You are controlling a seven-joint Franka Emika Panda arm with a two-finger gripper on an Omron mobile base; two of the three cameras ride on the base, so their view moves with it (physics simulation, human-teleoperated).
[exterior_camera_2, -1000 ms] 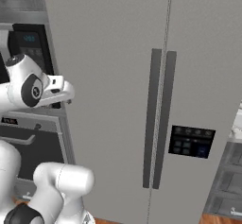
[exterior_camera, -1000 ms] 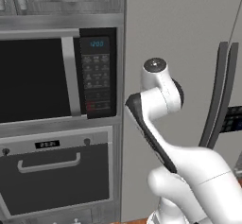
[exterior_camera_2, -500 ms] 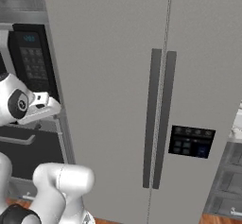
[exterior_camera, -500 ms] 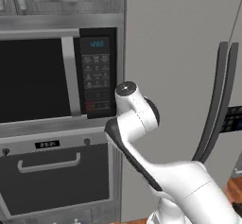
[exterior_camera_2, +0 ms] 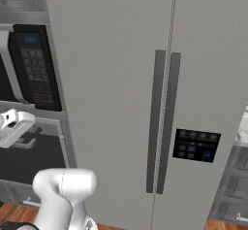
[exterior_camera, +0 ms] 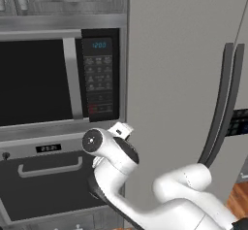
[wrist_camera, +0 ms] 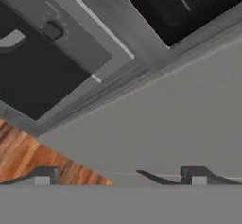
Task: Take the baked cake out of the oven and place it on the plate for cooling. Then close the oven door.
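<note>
Here the oven (exterior_camera: 43,175) is sitting low on the left under the microwave (exterior_camera: 58,78), its door (exterior_camera: 48,188) standing upright and shut, the silver handle (exterior_camera: 50,168) running level across its top. The gripper (wrist_camera: 118,175) is hanging beside it with fingers spread wide, gripping nothing. The fridge (exterior_camera_2: 145,88) is rising at right.

White arm (exterior_camera: 116,166) before shut oven door (exterior_camera: 48,185); microwave (exterior_camera: 58,78) above
</note>
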